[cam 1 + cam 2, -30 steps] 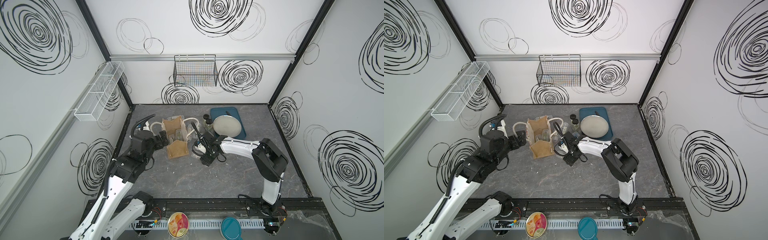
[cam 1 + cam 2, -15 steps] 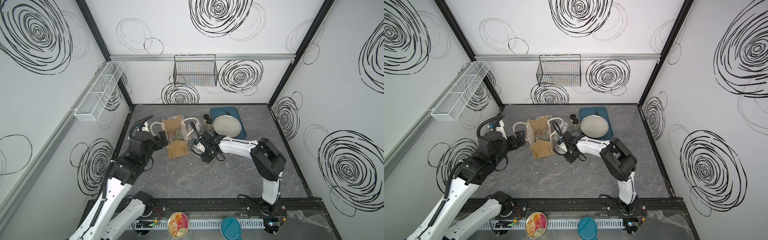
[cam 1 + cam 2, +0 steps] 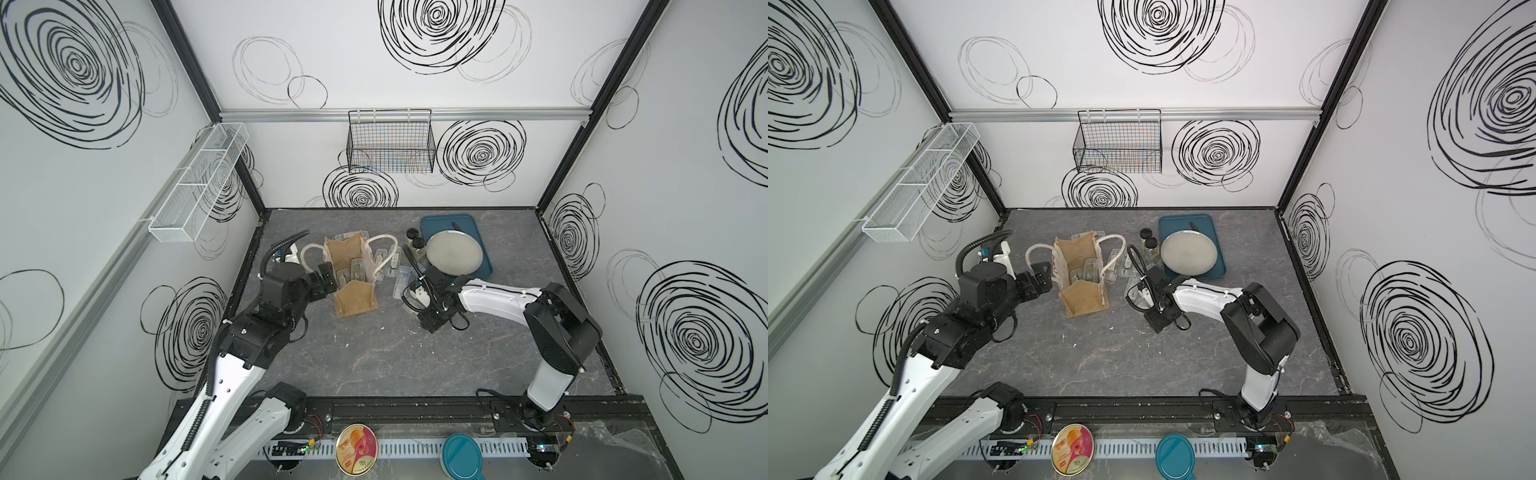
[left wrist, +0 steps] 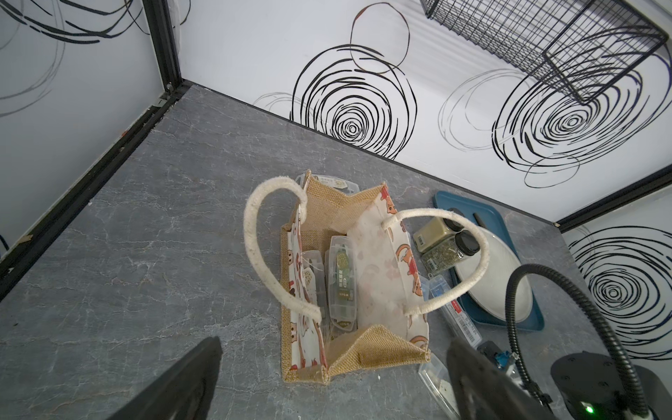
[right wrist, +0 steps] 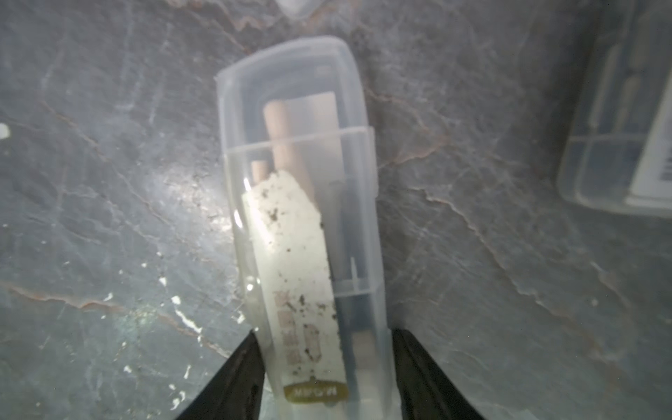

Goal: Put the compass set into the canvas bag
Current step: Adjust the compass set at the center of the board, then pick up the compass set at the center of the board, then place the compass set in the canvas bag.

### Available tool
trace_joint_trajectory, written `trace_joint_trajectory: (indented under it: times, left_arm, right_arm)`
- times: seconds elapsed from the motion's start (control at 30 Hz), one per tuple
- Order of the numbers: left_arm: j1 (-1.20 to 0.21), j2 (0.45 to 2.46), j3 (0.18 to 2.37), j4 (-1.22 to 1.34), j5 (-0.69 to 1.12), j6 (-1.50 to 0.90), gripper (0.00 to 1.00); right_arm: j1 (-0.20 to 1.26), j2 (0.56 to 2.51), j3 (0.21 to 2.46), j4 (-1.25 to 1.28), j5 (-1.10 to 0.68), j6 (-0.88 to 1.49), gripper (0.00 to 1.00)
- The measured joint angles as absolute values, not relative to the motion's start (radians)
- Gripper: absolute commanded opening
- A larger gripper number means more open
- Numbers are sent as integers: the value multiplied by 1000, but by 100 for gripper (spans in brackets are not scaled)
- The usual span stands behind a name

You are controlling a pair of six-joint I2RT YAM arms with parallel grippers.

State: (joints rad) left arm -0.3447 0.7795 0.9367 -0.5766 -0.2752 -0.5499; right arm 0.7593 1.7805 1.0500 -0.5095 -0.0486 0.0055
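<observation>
The canvas bag (image 3: 353,274) (image 3: 1084,278) (image 4: 367,349) stands open at the back left of the table. Its white rope handles are splayed outward, and clear plastic cases (image 4: 340,280) lie inside it. My left gripper (image 3: 328,278) (image 4: 334,343) hovers wide open just left of the bag and holds nothing. To the right of the bag, a compass set in a clear case (image 5: 298,182) (image 3: 401,284) lies on the table. My right gripper (image 5: 323,338) (image 3: 415,286) has a finger against each long side of its near end.
More clear cases (image 3: 392,259) lie between the bag and my right wrist. Behind them stand two spice jars (image 3: 415,245) and a blue tray (image 3: 478,266) holding a grey plate (image 3: 455,253). A wire basket (image 3: 390,145) hangs on the back wall and a mesh shelf (image 3: 199,178) on the left wall.
My right wrist has shifted slightly beside the case. The left arm and the bag have hardly moved.
</observation>
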Motion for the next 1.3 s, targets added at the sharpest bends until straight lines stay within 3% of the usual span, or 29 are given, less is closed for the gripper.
trace_joint_trajectory:
  times: [0.1, 0.3, 0.5, 0.7, 0.93, 1.1, 1.3]
  left_arm:
    - [-345, 780, 936, -575, -273, -550, 99]
    - [-345, 780, 936, -575, -271, -550, 99]
    - [-345, 777, 938, -583, -275, -549, 99]
    - [-343, 778, 989, -620, -305, -517, 99]
    - [-306, 781, 1034, -640, -331, -469, 99]
    - [-309, 789, 1065, -659, -362, -451, 99]
    - [-356, 790, 1075, -665, -400, -442, 99]
  right_arm:
    - [759, 1805, 1080, -515, -29, 7, 69]
    - [758, 1818, 1095, -516, -14, 23, 50]
    - [749, 1784, 1074, -520, -15, 73, 41]
    - [684, 1597, 1095, -594, -20, 135, 42]
    - [702, 1475, 1345, -604, -25, 141, 42]
    - [783, 1539, 1523, -553, -34, 141, 42]
    - [854, 1804, 1806, -522, -53, 125, 43]
